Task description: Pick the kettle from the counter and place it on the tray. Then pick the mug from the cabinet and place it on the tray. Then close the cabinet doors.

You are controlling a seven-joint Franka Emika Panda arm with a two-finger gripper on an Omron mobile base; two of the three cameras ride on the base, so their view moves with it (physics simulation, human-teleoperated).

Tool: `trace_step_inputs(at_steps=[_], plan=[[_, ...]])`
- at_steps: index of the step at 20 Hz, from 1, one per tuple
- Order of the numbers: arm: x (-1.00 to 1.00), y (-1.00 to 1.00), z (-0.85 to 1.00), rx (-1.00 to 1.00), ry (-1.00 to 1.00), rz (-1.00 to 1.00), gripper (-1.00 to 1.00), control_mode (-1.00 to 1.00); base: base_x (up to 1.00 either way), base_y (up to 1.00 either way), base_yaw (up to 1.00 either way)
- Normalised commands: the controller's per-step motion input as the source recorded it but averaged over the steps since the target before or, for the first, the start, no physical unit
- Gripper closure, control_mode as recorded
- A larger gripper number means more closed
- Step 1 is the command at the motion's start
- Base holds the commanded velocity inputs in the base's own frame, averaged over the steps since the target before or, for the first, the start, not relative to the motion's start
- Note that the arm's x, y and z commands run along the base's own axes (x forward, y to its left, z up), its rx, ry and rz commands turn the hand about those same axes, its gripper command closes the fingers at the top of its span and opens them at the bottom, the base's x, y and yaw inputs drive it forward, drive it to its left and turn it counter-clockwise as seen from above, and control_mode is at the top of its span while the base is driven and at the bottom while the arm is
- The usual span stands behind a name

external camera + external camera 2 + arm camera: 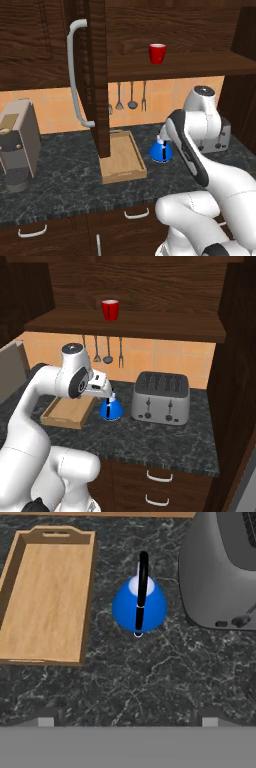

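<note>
counter [65, 180]: dark marbled stone
on it: tray [45, 602], kettle [150, 604], toaster [161, 398], coffee machine [19, 145]
cabinet shelf [165, 326]: holds mug [110, 309]

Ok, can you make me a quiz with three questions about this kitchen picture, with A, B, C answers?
1. Where is the blue kettle?
A. on the counter between the tray and the toaster
B. on the tray
C. on the shelf

2. What colour is the mug?
A. green
B. red
C. yellow

3. What is in the tray?
A. the mug
B. the kettle
C. nothing

Answers:
1 A, it stands on dark stone with the tray on one side and the toaster on the other.
2 B, it is bright red up on the cabinet shelf.
3 C, its wooden floor is bare.
</note>
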Motion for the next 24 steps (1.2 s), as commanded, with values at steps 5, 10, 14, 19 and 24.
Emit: trace_step_inputs(at_steps=[5, 10, 14, 19, 24], plan=[[0.37, 0.00, -0.20, 0.00, 0.00, 0.03, -1.00, -1.00, 0.00, 0.00, 0.00], [0.51, -0.03, -0.22, 0.01, 0.00, 0.05, -1.00, -1.00, 0.00, 0.00, 0.00], [0.47, -0.16, -0.25, 0.02, 0.04, 0.01, -1.00, -1.00, 0.00, 0.00, 0.00], [0.45, -0.08, -0.30, 0.00, 0.09, 0.00, -1.00, -1.00, 0.00, 0.00, 0.00], [0.44, 0.00, -0.24, 0.00, 0.08, 0.00, -1.00, -1.00, 0.00, 0.00, 0.00]])
